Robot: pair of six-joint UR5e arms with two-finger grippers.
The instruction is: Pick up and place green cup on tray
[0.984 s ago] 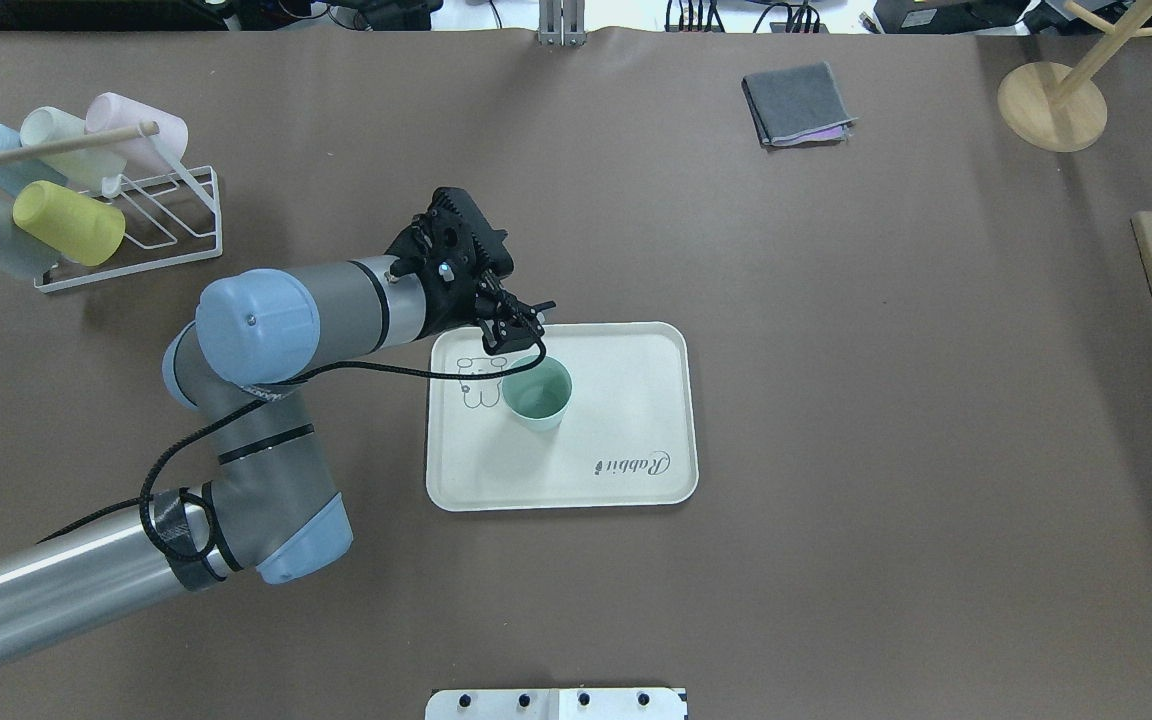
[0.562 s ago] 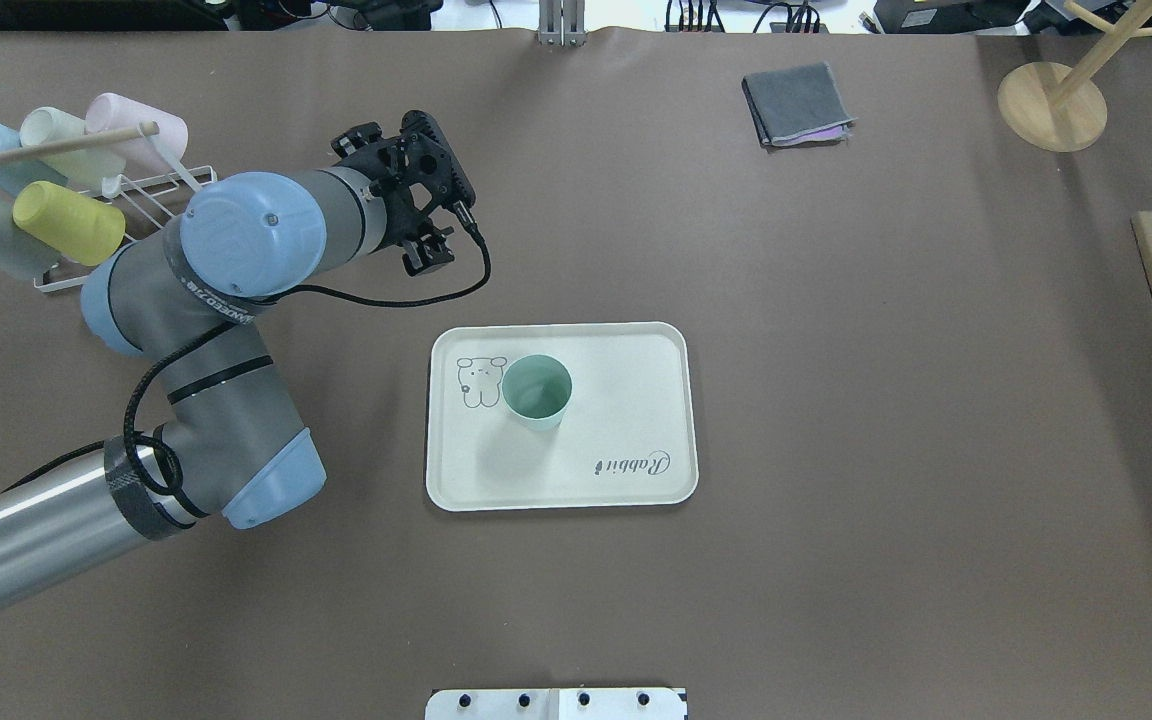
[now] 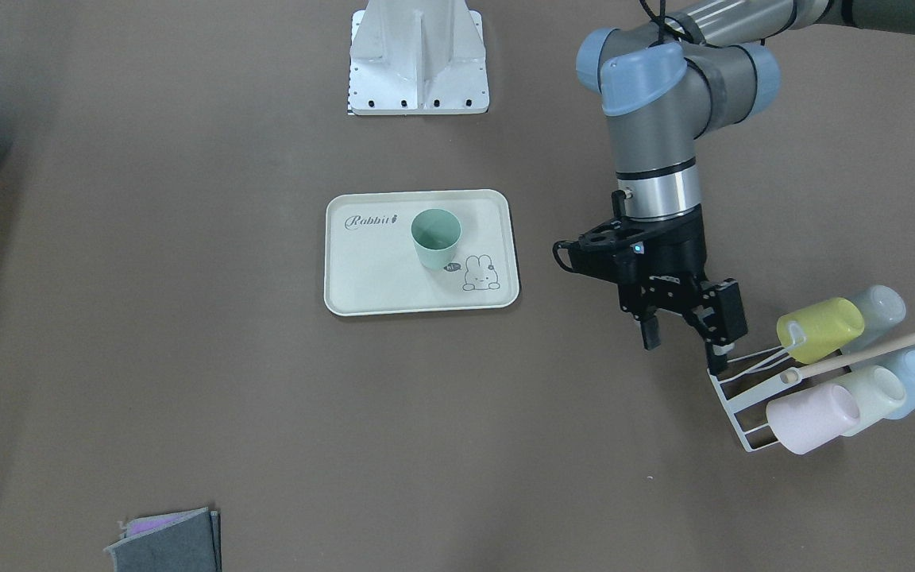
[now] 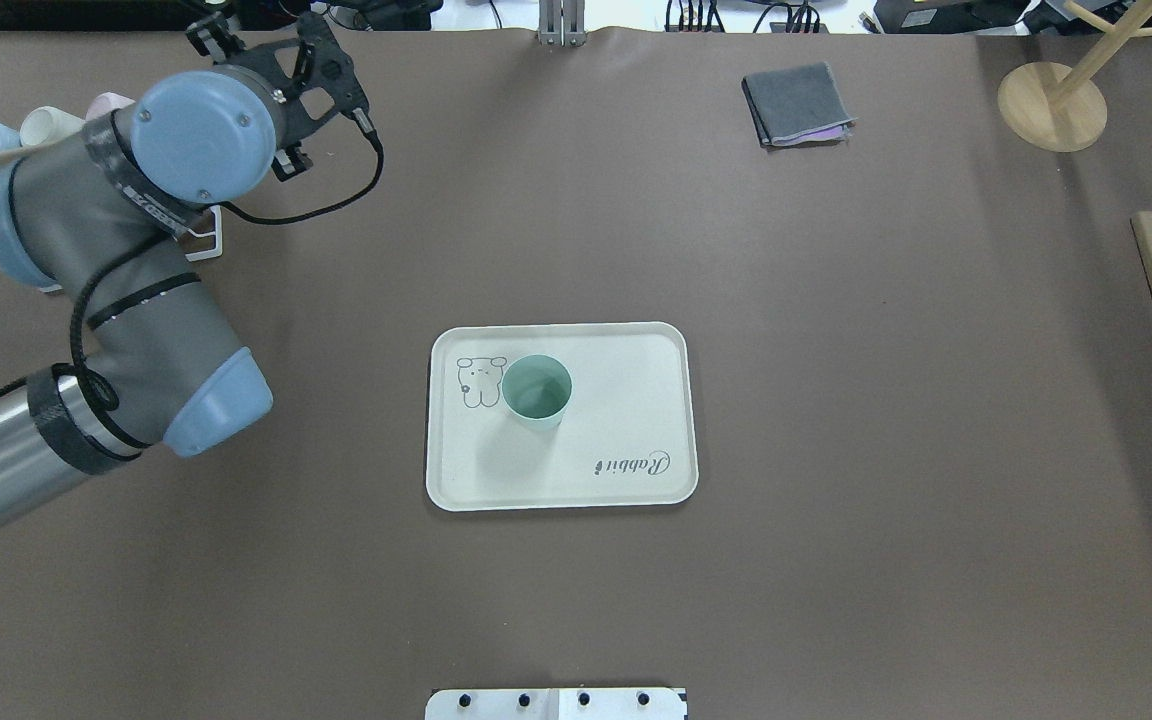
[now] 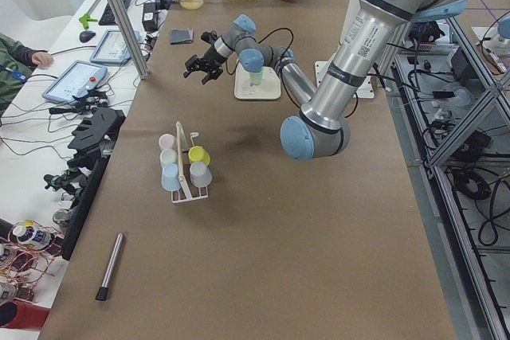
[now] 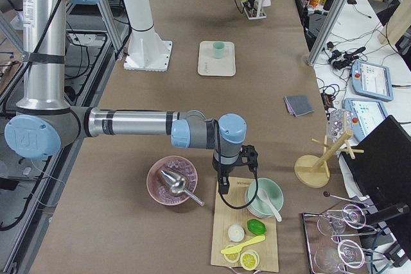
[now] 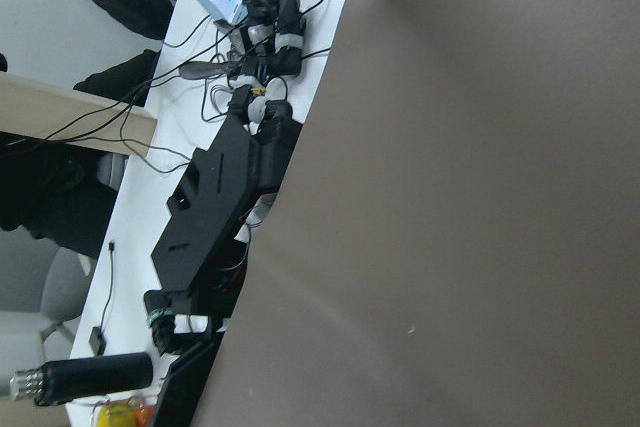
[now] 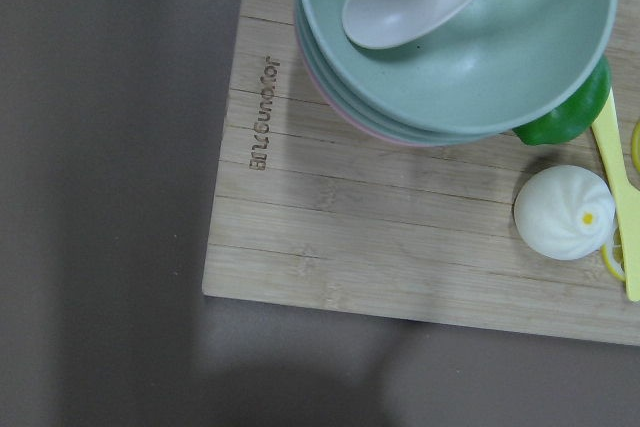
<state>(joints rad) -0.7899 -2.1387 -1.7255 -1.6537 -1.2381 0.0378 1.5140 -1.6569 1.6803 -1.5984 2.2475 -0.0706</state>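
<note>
Brown matting covers the long counter (image 4: 836,300), with cables, tablets and other gear along its far edge. Near the middle of the counter, a little toward the robot's edge, lies the tray (image 4: 616,400), flat and square to the edges. The green cup (image 4: 536,391) stands upright and mouth-up on the tray, on the half toward the counter's left end, just beside the printed rabbit (image 4: 479,381) and well apart from the script word at the opposite corner.

The left gripper (image 3: 681,349) hangs over the counter toward the far left corner, its fingers (image 3: 649,338) spread wide and holding nothing. It is well apart from the tray and close to a white wire rack (image 3: 731,397) that carries a yellow cup (image 3: 819,327), a pink cup (image 3: 811,417) and several pale ones on their sides, with a wooden stick (image 3: 862,353) across them. Whether a finger touches the rack cannot be told.

The right gripper (image 6: 222,187) is at the right end of the counter, over a wooden board (image 8: 400,227) that holds stacked bowls (image 8: 450,77), a spoon (image 8: 420,2) and a white bun (image 8: 563,212); its fingers are spread wide. A folded grey cloth (image 4: 798,103) lies near the far edge.
</note>
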